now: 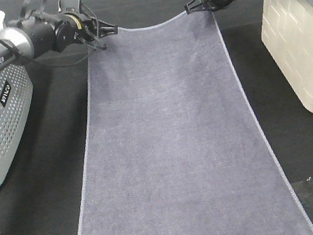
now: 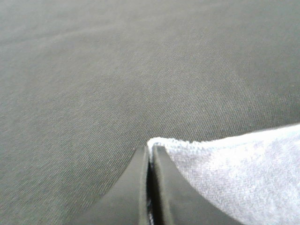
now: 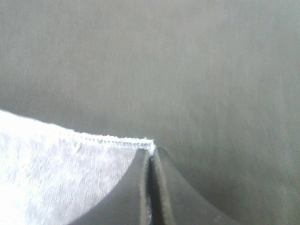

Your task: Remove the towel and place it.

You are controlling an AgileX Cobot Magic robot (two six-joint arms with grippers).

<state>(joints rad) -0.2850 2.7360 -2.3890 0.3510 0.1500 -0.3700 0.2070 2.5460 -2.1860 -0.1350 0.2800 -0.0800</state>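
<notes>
Looking down from the high camera, I see the towel spread flat and long over the dark tabletop, running from the far edge of view toward me. It is a plain grey-lavender terry with a pale stitched hem along both long sides; its far edge sags in a shallow curve between the two lifted corners.

My left gripper reaches in from the left side, arm lying low and nearly level, and pinches the towel's far left corner. In the left wrist view the fingers are pressed together with the fuzzy corner of the towel caught at their tips. My right gripper comes in from the upper right, angled down toward the far right corner. The right wrist view shows its fingers likewise closed, the hemmed corner of the towel nipped between them.

On the left, a grey perforated basket stands near the towel's long edge, with a strip of bare tabletop between them. On the right, a cream-coloured basket with a brick-like wall stands a little apart from the other hem. Dark open cloth lies on both sides of the towel nearer me, and both wrist views show only bare dark surface past the fingertips.
</notes>
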